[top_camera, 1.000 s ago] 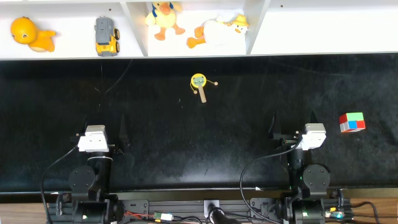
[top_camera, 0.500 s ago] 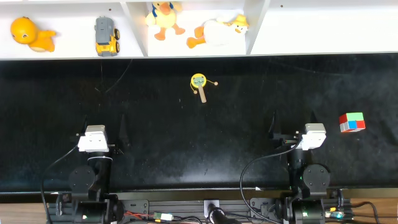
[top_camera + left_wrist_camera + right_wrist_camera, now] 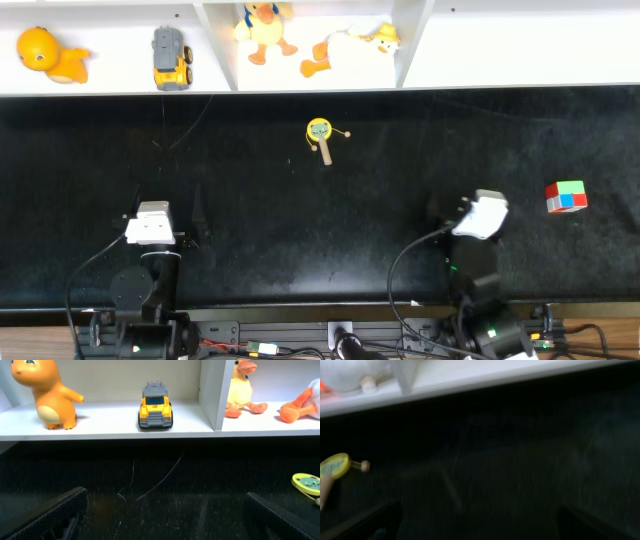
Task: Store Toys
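A small yellow-green rattle drum (image 3: 320,137) with a wooden handle lies on the black table, just in front of the white shelf (image 3: 500,60). It is also at the edge of the left wrist view (image 3: 307,483) and the right wrist view (image 3: 335,465). A multicoloured cube (image 3: 566,197) sits at the table's right. My left gripper (image 3: 167,200) (image 3: 165,522) stands open near the front left, holding nothing. My right gripper (image 3: 450,203) (image 3: 475,527) is open near the front right, turned slightly to the right, with bare table between its fingers.
On the shelf stand an orange animal toy (image 3: 50,54) (image 3: 42,392), a yellow truck (image 3: 171,57) (image 3: 155,405), a yellow duck plush (image 3: 263,27) (image 3: 242,387) and a white duck plush (image 3: 350,50). The shelf's right compartment is free.
My right arm has swung to the left, and its wrist now points to the right of the rattle drum. The left arm and the toys have not moved.
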Robot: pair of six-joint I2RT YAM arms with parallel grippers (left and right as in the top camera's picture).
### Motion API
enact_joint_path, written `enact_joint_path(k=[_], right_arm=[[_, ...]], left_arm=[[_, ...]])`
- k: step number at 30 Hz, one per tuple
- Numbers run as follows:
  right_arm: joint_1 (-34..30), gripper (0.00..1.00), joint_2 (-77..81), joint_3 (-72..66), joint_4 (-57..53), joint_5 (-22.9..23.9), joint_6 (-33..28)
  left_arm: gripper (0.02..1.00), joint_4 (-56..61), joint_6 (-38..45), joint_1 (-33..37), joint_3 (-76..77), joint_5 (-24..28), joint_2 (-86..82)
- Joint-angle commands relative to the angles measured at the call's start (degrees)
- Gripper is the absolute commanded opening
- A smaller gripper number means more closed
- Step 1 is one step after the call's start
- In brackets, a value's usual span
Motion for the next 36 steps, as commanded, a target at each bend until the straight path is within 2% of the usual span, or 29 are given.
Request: enact_joint_path(k=[1,4,8,10,16,22,30,32,36], right_arm=[[12.02,0.996,11.85,10.01,-5.05,8.90,17.86],[19.74,0.996,21.86,15.52,-10.49,9.27,26.62],[27.98,0.993,36.41,23.41,-19.06,9.62,42.23],[30.67,0.996,42.88,27.45,-21.64,9.49,45.86],[34.27,0.993,59.56,39.98,-23.10,9.94,45.59],[34.27,0.996,71.41,47.71,-24.04,15.28,45.68],[31.93,0.998,81.92,56.08,-23.91,14.95,45.18],[30.67,0.996,83.73,58.27,-23.12,14.03,42.49],[28.41,0.996,87.32,63.10,-22.21,11.34,33.29]], left_arm=[[0.998,-0.15,1.07,0.31,-0.09,0.76,-0.59],[0.998,-0.15,1.07,0.31,-0.09,0.76,-0.59],[0.998,-0.15,1.07,0.31,-0.09,0.76,-0.59],[0.998,-0.15,1.07,0.31,-0.09,0.76,-0.59],[0.998,-0.15,1.07,0.31,-0.09,0.76,-0.59],[0.998,-0.15,1.07,0.31,-0.09,0.76,-0.59],[0.998,-0.15,1.07,0.31,-0.09,0.76,-0.59],[0.998,-0.15,1.07,0.31,-0.09,0.76,-0.59],[0.998,-0.15,1.07,0.31,-0.09,0.76,-0.59]])
